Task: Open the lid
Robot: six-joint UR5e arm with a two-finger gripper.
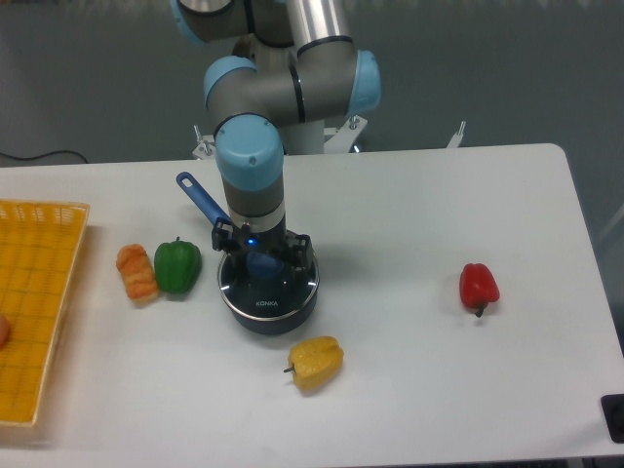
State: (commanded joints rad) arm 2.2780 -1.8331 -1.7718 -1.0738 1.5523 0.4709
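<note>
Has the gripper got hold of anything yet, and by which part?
Not yet. The gripper is down over the lid, its fingers flanking the blue knob, but they have not closed on it. The lid sits flat on the saucepan.

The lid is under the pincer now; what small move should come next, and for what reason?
Probably close the pincer on the blue knob, then lift. The lid sits flat on the saucepan, and the pincer is low around the knob at its centre. The fingers do not yet press the knob, so a firm grip likely comes before any lift.
</note>
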